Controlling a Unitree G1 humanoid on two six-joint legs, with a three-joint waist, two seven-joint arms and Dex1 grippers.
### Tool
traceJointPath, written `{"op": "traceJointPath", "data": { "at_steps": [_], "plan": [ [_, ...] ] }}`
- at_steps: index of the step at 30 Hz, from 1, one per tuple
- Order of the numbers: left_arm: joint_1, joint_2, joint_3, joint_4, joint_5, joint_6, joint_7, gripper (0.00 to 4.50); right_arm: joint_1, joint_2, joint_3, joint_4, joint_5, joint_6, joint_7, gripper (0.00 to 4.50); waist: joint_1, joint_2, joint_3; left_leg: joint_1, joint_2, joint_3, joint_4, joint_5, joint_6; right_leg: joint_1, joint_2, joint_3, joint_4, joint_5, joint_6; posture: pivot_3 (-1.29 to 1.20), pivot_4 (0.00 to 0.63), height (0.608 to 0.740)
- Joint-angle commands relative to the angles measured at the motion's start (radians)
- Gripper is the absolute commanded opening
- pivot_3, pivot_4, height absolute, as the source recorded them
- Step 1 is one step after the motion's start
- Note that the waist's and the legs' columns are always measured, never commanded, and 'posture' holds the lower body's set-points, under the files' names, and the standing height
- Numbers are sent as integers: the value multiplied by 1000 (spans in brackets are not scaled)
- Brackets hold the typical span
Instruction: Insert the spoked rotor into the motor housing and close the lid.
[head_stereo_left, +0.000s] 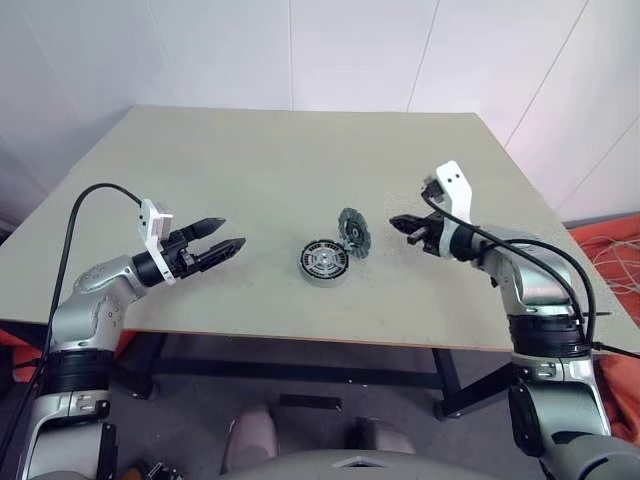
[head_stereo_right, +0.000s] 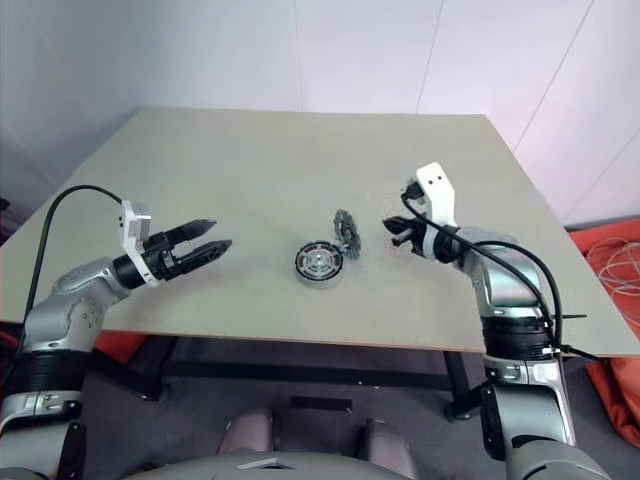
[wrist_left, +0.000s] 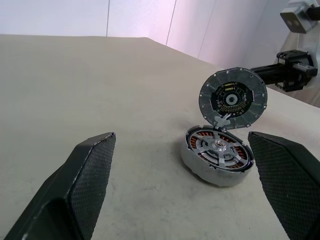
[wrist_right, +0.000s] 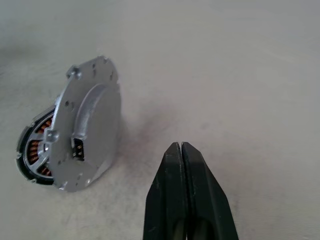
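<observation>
- so we've got the motor housing (head_stereo_left: 324, 262) sitting flat on the beige table (head_stereo_left: 250, 180), roughly in the middle and a bit toward the near edge.
- the spoked rotor (wrist_left: 219, 149) is already down inside it. from the left wrist view we can see the silver spokes and hub sitting in the ring, with the copper windings showing around them.
- the lid (head_stereo_left: 353, 231) isn't closed. it's standing up on edge, tilted, at the far-right rim of the housing and touching it there, kinda like an open clamshell.
- in the left wrist view its inner face is toward us: dark disc, small screws round the rim, a little circuit-looking centre. in the right wrist view we get its plain grey back (wrist_right: 87, 125) with a raised hump, and a slice of the windings peeking out beside it.
- left gripper (head_stereo_left: 222, 240) is out to the left of the housing, well apart from it, pointing across at it about level. its two fingers are spread wide with nothing between them. in its own wrist view the fingers (wrist_left: 82, 185) frame the housing from a distance.
- right gripper (head_stereo_left: 404, 224) is to the right of the lid, near but not touching. the fingers (wrist_right: 186, 195) are pressed tight together, tips meeting, and it's got nothing in them.
- the right gripper also shows up past the lid in the left wrist view (wrist_left: 272, 75), level with the lid's top half.
</observation>
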Motion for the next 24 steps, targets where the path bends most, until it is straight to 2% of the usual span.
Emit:
{"op": "traceJointPath", "data": {
  "at_steps": [1,10,24],
  "plan": [
    [10,13,29,-56,-27,8,8,4500,-16,-2,31,-44,49,-20,25,36,0,0,0,0,0,0,0,0,0,0,0,0,0,0,0,0,0,740],
    [20,11,38,-77,-37,16,25,4500,-9,-3,148,-121,130,6,98,36,0,0,0,0,0,0,0,-1,2,0,0,0,0,0,1,0,0,740],
    [15,6,33,-85,-40,19,37,4500,-58,68,336,82,48,-150,90,36,-3,0,0,0,0,-1,0,-1,2,0,0,0,0,0,1,0,0,740]
  ]
}}
